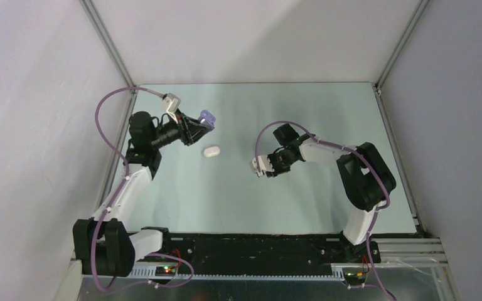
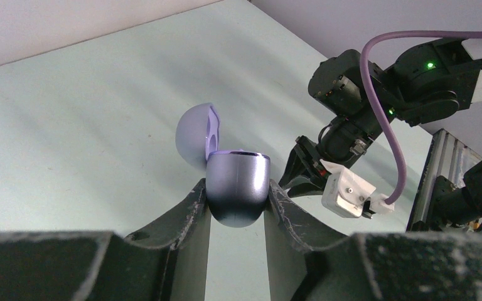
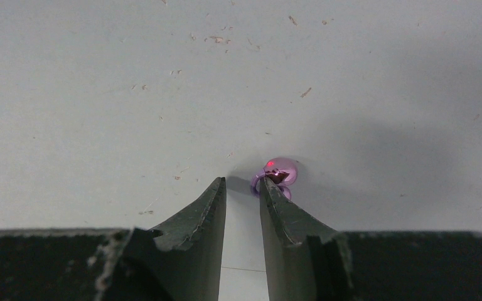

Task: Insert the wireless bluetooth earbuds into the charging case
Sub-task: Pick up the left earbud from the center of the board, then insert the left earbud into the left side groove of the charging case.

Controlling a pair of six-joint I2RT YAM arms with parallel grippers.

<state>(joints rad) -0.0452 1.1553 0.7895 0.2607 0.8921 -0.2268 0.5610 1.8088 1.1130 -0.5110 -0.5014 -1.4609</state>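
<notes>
On the bench (image 3: 100, 94), left pincer (image 2: 237, 187) pinched the open case (image 2: 238, 172); right pincer (image 3: 243, 183), narrowly parted beside the earbud (image 3: 280, 169), likely needed recentring.

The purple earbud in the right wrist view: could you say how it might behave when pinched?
The purple earbud looks rounded and glossy, so it may roll or slip from the right gripper. It sits just outside the jaws, not between them, so closing them probably pushes it.

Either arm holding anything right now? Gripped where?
Left gripper pinches the open purple case by its lower shell's sides. Right gripper holds nothing; the purple earbud lies just outside one fingertip.
</notes>
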